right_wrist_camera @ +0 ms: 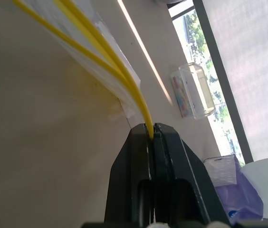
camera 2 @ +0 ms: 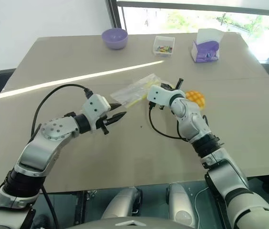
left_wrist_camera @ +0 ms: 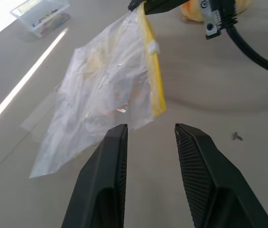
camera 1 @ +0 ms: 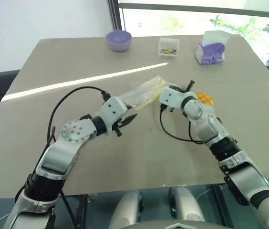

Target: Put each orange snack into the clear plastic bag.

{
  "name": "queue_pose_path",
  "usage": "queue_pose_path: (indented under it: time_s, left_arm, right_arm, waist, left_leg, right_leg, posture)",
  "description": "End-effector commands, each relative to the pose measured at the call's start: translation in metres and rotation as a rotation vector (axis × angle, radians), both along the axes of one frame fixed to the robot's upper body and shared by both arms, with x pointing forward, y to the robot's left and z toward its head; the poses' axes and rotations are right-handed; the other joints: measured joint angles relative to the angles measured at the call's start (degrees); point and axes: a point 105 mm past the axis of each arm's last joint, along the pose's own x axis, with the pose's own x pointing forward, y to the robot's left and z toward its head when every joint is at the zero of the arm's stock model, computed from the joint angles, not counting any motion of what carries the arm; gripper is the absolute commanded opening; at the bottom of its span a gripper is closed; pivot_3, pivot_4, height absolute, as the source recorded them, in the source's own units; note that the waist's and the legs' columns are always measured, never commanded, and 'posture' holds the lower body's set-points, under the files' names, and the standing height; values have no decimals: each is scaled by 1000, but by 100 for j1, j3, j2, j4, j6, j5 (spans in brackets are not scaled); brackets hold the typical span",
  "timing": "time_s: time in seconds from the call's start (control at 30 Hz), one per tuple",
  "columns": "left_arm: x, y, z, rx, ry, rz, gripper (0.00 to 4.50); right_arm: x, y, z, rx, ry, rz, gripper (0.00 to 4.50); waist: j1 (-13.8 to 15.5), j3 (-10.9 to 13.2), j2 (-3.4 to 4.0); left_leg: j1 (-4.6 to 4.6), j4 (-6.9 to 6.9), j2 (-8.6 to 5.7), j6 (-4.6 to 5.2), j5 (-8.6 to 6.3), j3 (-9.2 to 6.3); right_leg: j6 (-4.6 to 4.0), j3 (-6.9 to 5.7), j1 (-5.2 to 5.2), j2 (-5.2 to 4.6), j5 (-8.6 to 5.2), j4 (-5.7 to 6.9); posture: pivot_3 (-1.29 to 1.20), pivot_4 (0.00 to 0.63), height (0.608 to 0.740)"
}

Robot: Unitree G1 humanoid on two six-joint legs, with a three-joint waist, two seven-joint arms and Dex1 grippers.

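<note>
The clear plastic bag [camera 1: 143, 90] hangs tilted above the table's middle, its yellow strip [right_wrist_camera: 100, 52] pinched between the fingers of my right gripper [right_wrist_camera: 153, 126], which is shut on it. The bag's lower part [left_wrist_camera: 105, 90] trails down toward the tabletop. My left gripper [left_wrist_camera: 150, 128] stands open just short of the bag's lower yellow corner, nothing between its fingers [camera 2: 118, 110]. The orange snack [camera 1: 205, 98], a domed bun with a criss-cross top, lies on the table just right of my right wrist, apart from the bag.
At the table's far side stand a purple bowl [camera 1: 118, 40], a small clear box of colourful bits [camera 1: 168, 47] and a purple and white tissue box [camera 1: 211, 47]. Black cables loop from both wrists. A bright stripe of sunlight crosses the tan tabletop [camera 1: 77, 157].
</note>
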Motion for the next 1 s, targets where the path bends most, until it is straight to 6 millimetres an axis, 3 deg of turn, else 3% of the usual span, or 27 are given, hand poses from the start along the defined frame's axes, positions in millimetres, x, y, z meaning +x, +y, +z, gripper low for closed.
queue_pose_path:
  time_s: [0.03, 1.0]
  left_arm:
    - [1, -9, 18, 12, -102, -11, 1677]
    - [5, -29, 21, 66, -152, 10, 1677]
  right_arm:
    - [-6, 10, 13, 25, -37, 29, 0]
    - [-13, 19, 16, 50, -20, 35, 0]
  waist:
    - [2, 0, 0]
    - [-4, -1, -1]
  left_leg:
    - [0, 1, 0, 0, 0, 0]
    - [7, 19, -1, -5, 3, 3]
  right_leg:
    - [0, 0, 0, 0, 0, 1]
    - [-1, 3, -2, 1, -1, 37]
  posture:
    - [0, 150, 740]
    - [0, 150, 740]
